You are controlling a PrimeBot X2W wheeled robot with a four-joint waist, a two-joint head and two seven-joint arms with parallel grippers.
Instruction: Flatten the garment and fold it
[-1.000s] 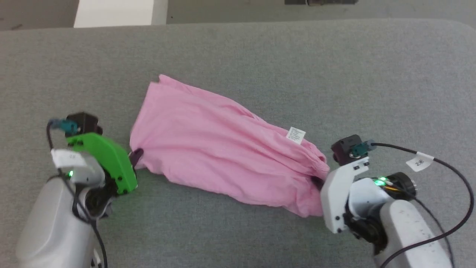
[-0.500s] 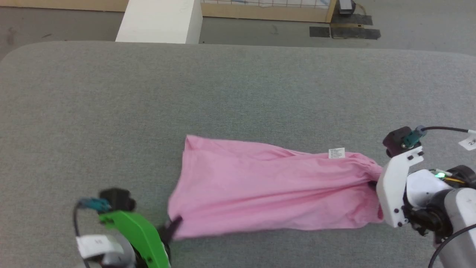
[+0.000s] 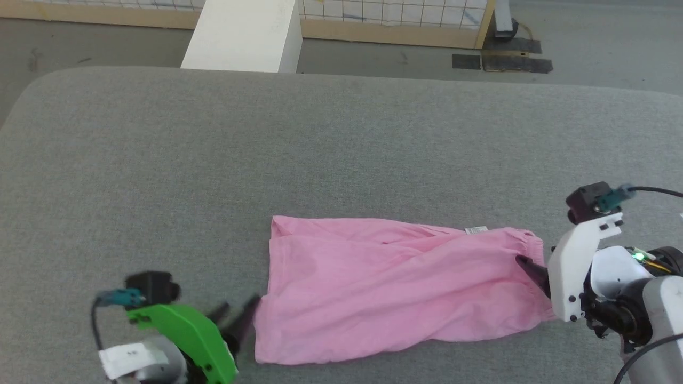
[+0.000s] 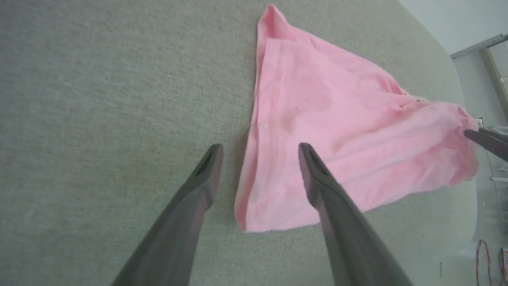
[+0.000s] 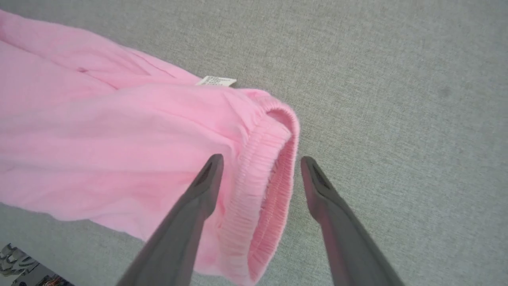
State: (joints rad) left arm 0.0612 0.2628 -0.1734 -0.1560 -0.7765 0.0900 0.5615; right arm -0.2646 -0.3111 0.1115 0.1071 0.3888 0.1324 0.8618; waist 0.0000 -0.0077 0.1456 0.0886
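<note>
The light pink garment (image 3: 395, 288) lies spread flat on the grey table, long side running left to right. Its small white label (image 3: 476, 230) sits near the far right edge, also visible as the label (image 5: 216, 81). My left gripper (image 3: 236, 316) is open just left of the garment's near left corner. In the left wrist view, the left gripper (image 4: 260, 149) straddles the hem of the garment (image 4: 337, 131) without closing on it. My right gripper (image 3: 533, 271) is open at the elastic waistband. That waistband (image 5: 274, 167) lies between the fingers of the right gripper (image 5: 262, 161).
The grey felt table (image 3: 341, 149) has rounded far corners and wide bare room behind the garment. Beyond its far edge stand a white block (image 3: 243, 34) and a wooden-framed grid panel (image 3: 395, 21). Dark mats (image 3: 501, 63) lie on the floor.
Both grippers have opened and let go of the garment's ends, and it now lies flatter on the table. The head camera has tilted up, shifting the whole picture.
</note>
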